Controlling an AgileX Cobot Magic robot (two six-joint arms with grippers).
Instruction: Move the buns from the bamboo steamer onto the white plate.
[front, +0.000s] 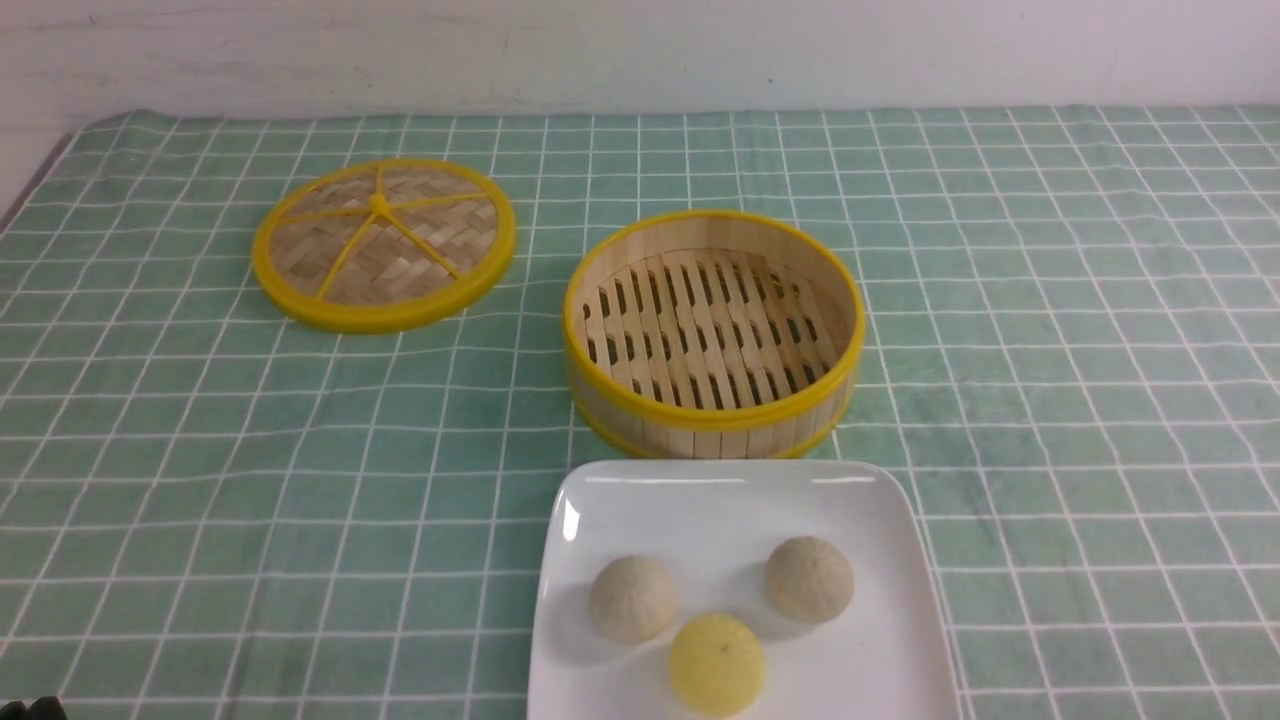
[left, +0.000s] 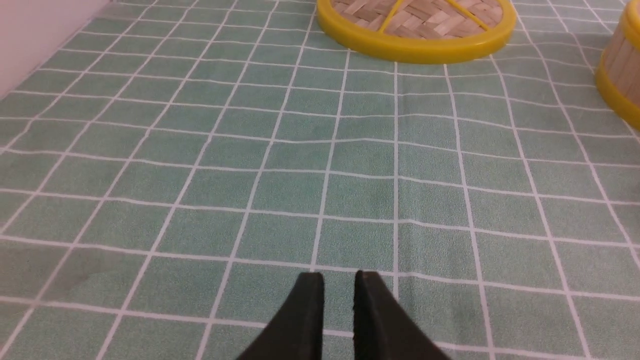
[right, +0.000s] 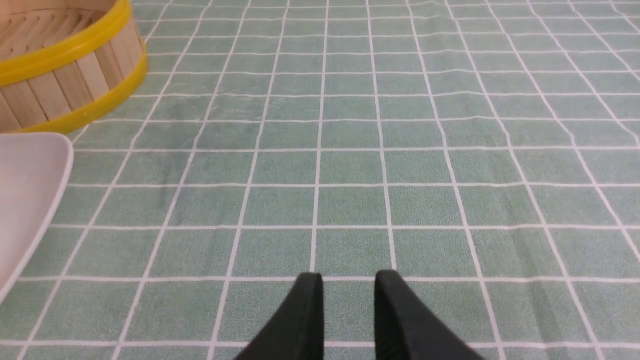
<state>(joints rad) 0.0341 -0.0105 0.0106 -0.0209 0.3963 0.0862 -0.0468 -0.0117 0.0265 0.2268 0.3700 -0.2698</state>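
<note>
3 buns (front: 716, 620) on white plate (front: 600, 500) | 1 bamboo steamer (front: 712, 330), apparently empty

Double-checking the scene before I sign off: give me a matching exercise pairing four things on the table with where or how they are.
Things:
1. bamboo steamer
2. yellow bun
3. woven lid
4. white plate

States:
A. holds three buns
B. lies flat on the cloth, far left
C. empty, slatted floor bare
D. nearest the camera, between two beige buns

Pairs: 1-C, 2-D, 3-B, 4-A
</note>
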